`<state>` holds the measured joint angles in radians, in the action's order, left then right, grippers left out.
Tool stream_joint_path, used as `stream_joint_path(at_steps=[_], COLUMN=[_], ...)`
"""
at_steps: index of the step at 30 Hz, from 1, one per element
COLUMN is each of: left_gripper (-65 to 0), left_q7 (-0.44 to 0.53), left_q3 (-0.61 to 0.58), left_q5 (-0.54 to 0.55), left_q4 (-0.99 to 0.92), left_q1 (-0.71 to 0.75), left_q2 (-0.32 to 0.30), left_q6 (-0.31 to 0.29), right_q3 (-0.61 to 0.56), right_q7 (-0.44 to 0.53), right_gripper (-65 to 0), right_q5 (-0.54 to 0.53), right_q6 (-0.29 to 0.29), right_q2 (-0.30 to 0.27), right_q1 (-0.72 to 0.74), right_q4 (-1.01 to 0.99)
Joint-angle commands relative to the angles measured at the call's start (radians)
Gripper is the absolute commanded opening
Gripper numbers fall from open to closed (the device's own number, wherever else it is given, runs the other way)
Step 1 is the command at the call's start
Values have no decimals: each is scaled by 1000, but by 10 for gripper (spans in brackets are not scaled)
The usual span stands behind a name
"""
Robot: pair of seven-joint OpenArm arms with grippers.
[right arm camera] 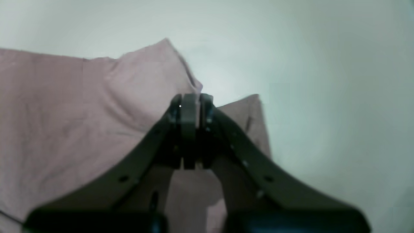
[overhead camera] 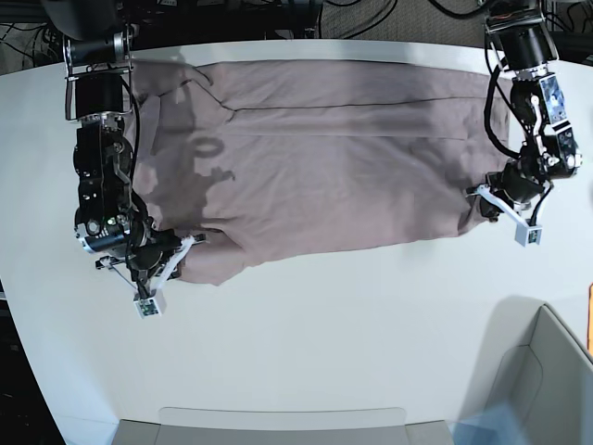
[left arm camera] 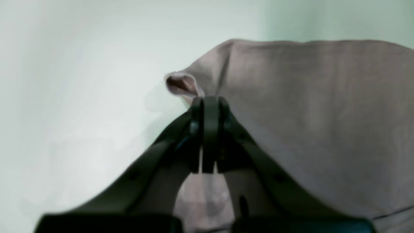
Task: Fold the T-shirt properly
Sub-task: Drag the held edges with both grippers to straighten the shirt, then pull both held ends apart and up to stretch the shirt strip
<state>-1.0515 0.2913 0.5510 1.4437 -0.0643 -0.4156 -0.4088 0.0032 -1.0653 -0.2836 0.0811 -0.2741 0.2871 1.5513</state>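
The dusty mauve T-shirt [overhead camera: 343,190] lies across the white tabletop [overhead camera: 306,352], reaching toward its far edge — the left gripper [left arm camera: 207,100] has its fingers pinched on the shirt's near corner, the right gripper [right arm camera: 195,97] likewise on the opposite one — a grey bin [overhead camera: 547,380] stands at the table's near-right corner

Grey rigid open-topped container [overhead camera: 547,389], lower right corner (cut off by the frame edge); beside it, a narrow orange strip [overhead camera: 590,320] at the right margin; black cables [overhead camera: 371,20] along the top.
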Motion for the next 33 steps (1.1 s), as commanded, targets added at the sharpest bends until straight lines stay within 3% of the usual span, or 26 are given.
stream_joint_path(at_steps=[1, 5, 13, 20, 25, 33], left_gripper=[-650, -650, -650, -650, -650, -650], left_q7=[12, -11, -126, -161, -161, -161], left_q3=[7, 9, 105, 138, 168, 168], left_q5=[8, 8, 8, 10, 10, 10], left_q4=[21, 22, 136, 168, 271, 306], left_q1=[-18, -18, 16, 60, 123, 188], left_q2=[-18, -18, -13, -15, -13, -13], left_q6=[-2, -2, -2, -2, -2, -2], right_q3=[7, 8, 186, 199, 311, 442], right_q7=[4, 3, 1, 1, 0, -165], right_gripper=[-650, -650, -650, -650, -650, -650], right_q5=[-6, -27, -296, -348, -432, -541], right_q6=[-1, -1, -1, -1, -1, -1], right_q2=[-3, -32, -93, -144, -147, -172], right_q1=[7, -45, -156, -251, -320, -354], right_q4=[36, 96, 148, 234, 269, 318])
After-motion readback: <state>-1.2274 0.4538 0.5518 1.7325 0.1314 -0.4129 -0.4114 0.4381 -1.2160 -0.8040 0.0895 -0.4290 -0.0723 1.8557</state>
